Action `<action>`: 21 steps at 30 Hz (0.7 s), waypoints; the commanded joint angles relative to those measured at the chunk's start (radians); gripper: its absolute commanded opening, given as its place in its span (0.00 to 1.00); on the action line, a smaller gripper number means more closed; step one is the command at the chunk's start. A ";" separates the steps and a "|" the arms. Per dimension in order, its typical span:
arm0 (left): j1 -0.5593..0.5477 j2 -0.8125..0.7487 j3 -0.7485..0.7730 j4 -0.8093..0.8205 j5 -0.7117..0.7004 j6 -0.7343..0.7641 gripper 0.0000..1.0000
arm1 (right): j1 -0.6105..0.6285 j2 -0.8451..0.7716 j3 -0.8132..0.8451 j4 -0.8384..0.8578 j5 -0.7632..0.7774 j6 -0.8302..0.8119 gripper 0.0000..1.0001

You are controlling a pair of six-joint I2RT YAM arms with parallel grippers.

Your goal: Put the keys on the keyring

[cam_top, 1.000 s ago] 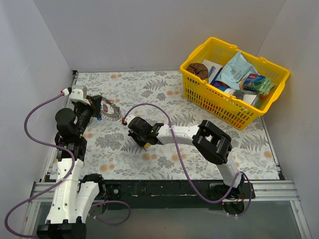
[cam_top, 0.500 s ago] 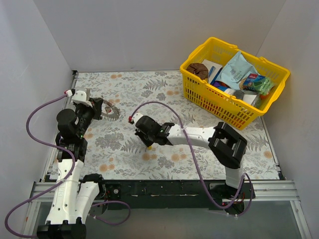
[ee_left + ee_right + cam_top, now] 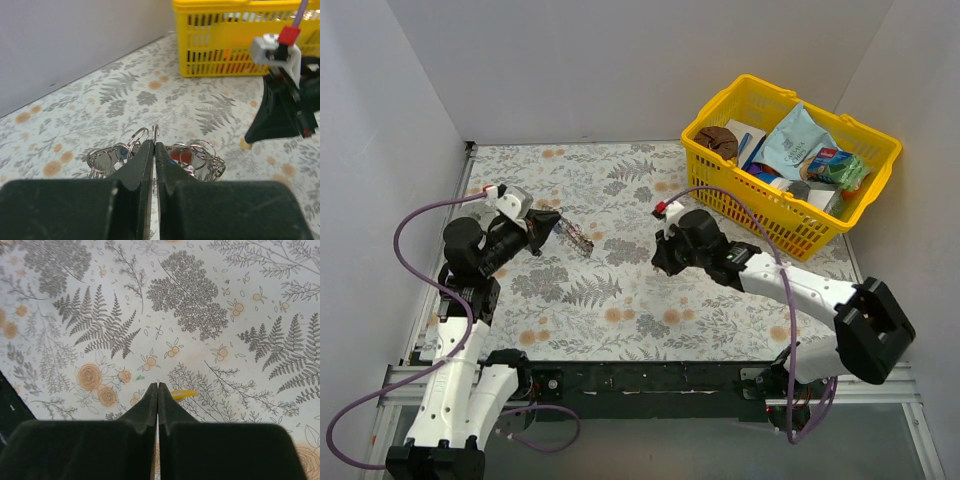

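Observation:
My left gripper (image 3: 548, 226) (image 3: 155, 145) is shut on the thin wire of the keyring (image 3: 156, 131), held above the table at the left. Small silver rings and keys (image 3: 576, 237) hang in a bunch below it. A red key head (image 3: 185, 157) shows among them, and the rest is hidden behind my fingers. My right gripper (image 3: 658, 256) (image 3: 158, 385) is shut above the middle of the table, with the yellow key (image 3: 184, 394) (image 3: 244, 145) sticking out sideways at its tip. The two grippers face each other, well apart.
A yellow basket (image 3: 720, 180) (image 3: 225, 50) full of packets stands at the back right, just behind the right arm. White walls close off the left, back and right. The flower-patterned table cloth (image 3: 620, 190) lies under both grippers.
The right gripper closed on the yellow key at the table's middle front, lifted it and swung right and back. The left gripper carried the keyring rightward, toward the middle.

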 commanded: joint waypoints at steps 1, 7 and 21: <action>-0.034 0.021 0.000 0.031 0.210 0.048 0.00 | -0.058 -0.166 -0.083 0.155 -0.211 -0.017 0.01; -0.139 0.090 0.011 0.028 0.306 0.075 0.00 | -0.118 -0.356 -0.195 0.275 -0.412 -0.080 0.01; -0.446 0.310 0.028 0.032 0.297 0.193 0.00 | -0.222 -0.586 -0.245 0.397 -0.739 -0.077 0.01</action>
